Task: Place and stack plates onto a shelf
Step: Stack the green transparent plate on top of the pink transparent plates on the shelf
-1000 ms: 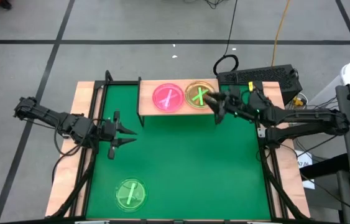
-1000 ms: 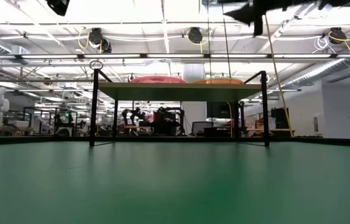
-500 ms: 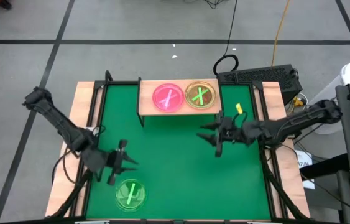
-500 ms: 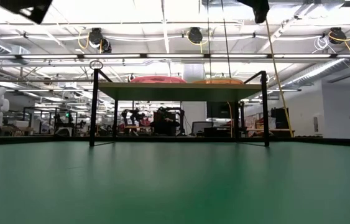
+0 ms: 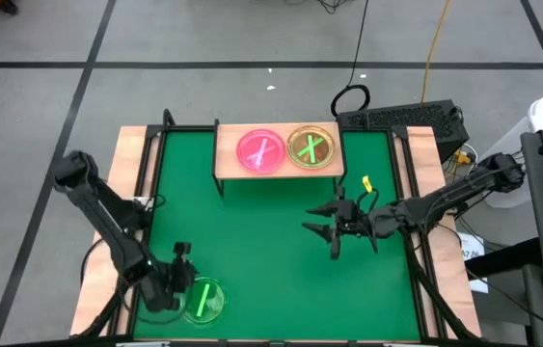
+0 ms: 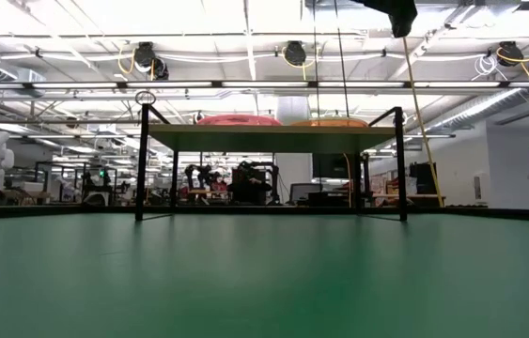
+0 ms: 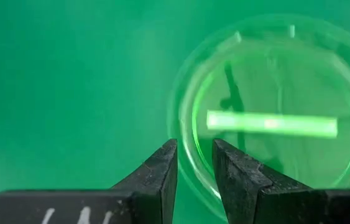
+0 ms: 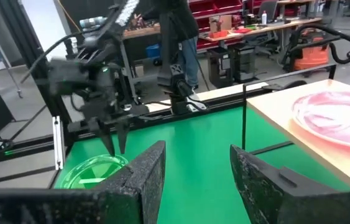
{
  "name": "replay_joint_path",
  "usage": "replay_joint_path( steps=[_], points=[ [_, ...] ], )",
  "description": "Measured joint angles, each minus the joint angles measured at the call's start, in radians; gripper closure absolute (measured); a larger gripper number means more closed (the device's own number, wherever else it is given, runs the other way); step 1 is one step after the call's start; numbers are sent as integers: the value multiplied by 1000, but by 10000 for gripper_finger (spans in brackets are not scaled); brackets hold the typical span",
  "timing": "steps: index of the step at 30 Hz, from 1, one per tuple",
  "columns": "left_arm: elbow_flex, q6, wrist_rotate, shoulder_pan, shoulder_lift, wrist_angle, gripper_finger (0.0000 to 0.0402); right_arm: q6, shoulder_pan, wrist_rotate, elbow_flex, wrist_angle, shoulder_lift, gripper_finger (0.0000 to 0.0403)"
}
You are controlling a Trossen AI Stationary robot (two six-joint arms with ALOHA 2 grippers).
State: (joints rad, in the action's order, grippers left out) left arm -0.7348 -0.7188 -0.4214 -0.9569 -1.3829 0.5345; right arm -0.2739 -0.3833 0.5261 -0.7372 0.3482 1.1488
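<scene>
Hovering over the green plate (image 7: 274, 112), the left hand (image 7: 194, 163) had its two dark, wedge-shaped fingers (image 7: 156, 177) only a narrow gap apart, with the edge of the dish below them. In the high view that hand (image 5: 176, 286) sat at the lower left of the frame, just beside the green plate (image 5: 205, 301), a round translucent dish with a bright bar across it, lying on the green mat (image 5: 271, 241).

The right hand (image 5: 334, 226) hung over the mat right of centre, its fingers spread wide and holding nothing. Its rough, grainy black fingers (image 8: 143, 171) showed well apart in its own wrist view.

At the upper middle of the high view stood the shelf (image 5: 276, 166), a pale wooden board on thin black legs. On it lay the pink plate (image 5: 260, 150) and, touching it on the right, the orange plate (image 5: 312, 147), each marked with a bright cross of bars. The low view showed both dishes as shallow domes on the board (image 6: 273, 137).
</scene>
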Motion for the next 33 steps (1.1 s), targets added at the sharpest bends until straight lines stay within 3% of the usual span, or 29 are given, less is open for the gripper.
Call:
replay_joint_path(
  steps=[7, 13, 20, 24, 33],
  points=[
    [-240, -13, 35, -84, -189, 191, 296, -17, 0, 2, 0, 0, 3, 242],
    [-447, 49, 74, -190, -364, 492, 296, -38, 0, 2, 0, 0, 3, 242],
    [-604, 96, 90, -276, -505, 510, 296, -59, -13, 2, 0, 6, 3, 242],
    [-662, 243, 75, -301, -565, 510, 296, -94, -13, 1, 0, 60, 5, 242],
    [-674, 336, -49, -279, -656, 525, 296, -62, -62, 2, 0, 153, 37, 242]
  ],
)
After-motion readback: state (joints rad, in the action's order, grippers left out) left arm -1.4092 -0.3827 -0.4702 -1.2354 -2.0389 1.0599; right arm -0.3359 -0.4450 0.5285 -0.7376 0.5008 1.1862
